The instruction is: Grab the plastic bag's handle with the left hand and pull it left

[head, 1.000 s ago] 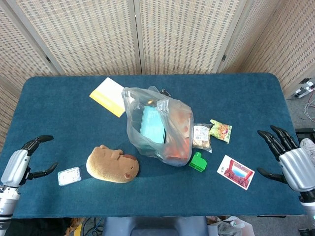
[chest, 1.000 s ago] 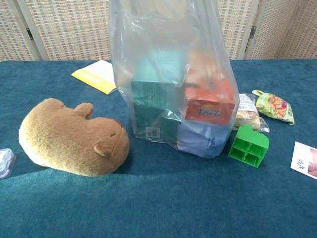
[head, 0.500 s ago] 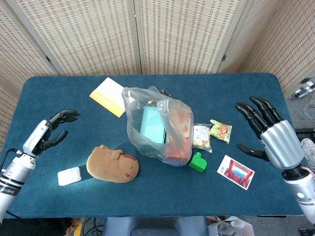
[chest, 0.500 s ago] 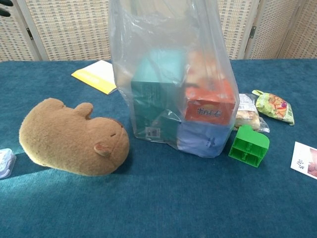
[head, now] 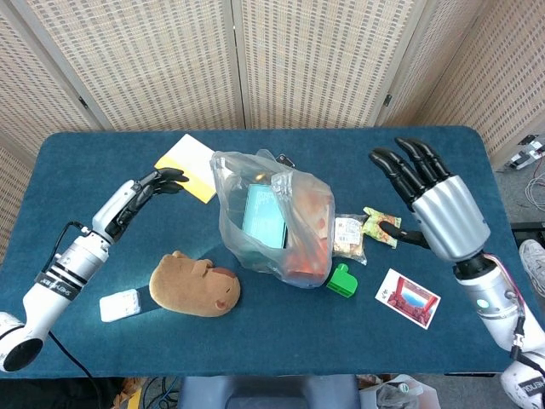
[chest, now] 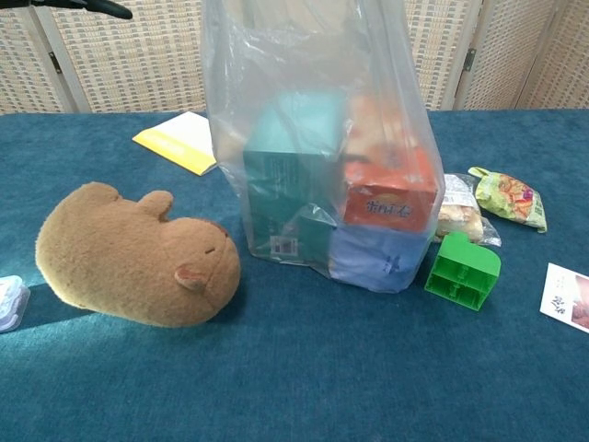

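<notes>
A clear plastic bag (head: 272, 217) (chest: 317, 147) stands mid-table, holding a teal box, an orange box and a blue pack. Its handles (head: 232, 164) gather at the top left of the bag in the head view. My left hand (head: 140, 194) hovers open to the left of the bag, fingers stretched toward it, a short gap from the handle. Only its dark fingertips (chest: 78, 5) show at the top left of the chest view. My right hand (head: 426, 198) is raised open on the right, fingers spread, above the snack packets.
A plush capybara (head: 194, 285) (chest: 133, 255) lies left of the bag's front. A yellow booklet (head: 187, 167) lies under the left hand's fingertips. A green block (head: 343, 280), snack packets (head: 368, 230), a picture card (head: 408, 297) and a small white case (head: 119, 304) lie around.
My left hand has risen from the table's left edge and travelled right toward the bag. My right hand has lifted and moved inward and up on the right.
</notes>
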`<state>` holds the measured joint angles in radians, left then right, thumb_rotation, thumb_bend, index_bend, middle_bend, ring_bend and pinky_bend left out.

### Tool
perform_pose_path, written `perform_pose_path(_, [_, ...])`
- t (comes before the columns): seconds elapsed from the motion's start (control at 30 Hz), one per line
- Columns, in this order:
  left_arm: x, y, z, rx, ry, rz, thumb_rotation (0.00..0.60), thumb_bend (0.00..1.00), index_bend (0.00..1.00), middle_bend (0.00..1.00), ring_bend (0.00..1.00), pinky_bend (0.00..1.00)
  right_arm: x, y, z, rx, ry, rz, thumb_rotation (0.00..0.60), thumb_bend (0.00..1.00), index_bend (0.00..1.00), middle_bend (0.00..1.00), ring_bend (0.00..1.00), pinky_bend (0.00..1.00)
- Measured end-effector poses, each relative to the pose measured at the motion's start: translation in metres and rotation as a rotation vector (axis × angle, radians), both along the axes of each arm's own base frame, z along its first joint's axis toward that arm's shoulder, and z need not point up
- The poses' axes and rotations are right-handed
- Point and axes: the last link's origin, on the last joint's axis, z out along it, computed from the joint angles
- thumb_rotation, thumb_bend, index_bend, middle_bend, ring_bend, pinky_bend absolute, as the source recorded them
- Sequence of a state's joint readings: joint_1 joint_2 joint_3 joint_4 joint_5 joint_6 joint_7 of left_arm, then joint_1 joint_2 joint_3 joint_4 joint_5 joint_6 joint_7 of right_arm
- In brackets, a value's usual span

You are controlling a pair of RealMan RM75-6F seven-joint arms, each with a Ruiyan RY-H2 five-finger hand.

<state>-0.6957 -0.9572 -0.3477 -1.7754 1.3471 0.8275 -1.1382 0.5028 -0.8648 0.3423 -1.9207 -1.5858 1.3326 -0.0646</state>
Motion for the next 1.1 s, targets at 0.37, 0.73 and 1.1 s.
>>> perform_pose_path(0.37, [0.029, 0.007, -0.016, -0.132, -0.102, -0.02, 0.082, 0.19, 0.22, 0.21, 0.21, 0.16, 0.044, -0.048, -0.034, 0.005, 0.005, 0.078, 0.6, 0.03, 0.04, 0.1, 0.0, 0.12])
perform_pose_path(0.73, [0.047, 0.013, -0.021, -0.208, -0.187, -0.023, 0.079, 0.19, 0.23, 0.21, 0.22, 0.16, 0.089, -0.075, -0.064, 0.009, -0.014, 0.169, 0.6, 0.03, 0.04, 0.1, 0.0, 0.12])
perform_pose_path(1.1, [0.065, 0.013, -0.033, -0.32, -0.277, -0.044, 0.081, 0.19, 0.25, 0.21, 0.23, 0.16, 0.107, -0.083, -0.083, -0.019, 0.015, 0.212, 0.6, 0.07, 0.04, 0.1, 0.0, 0.12])
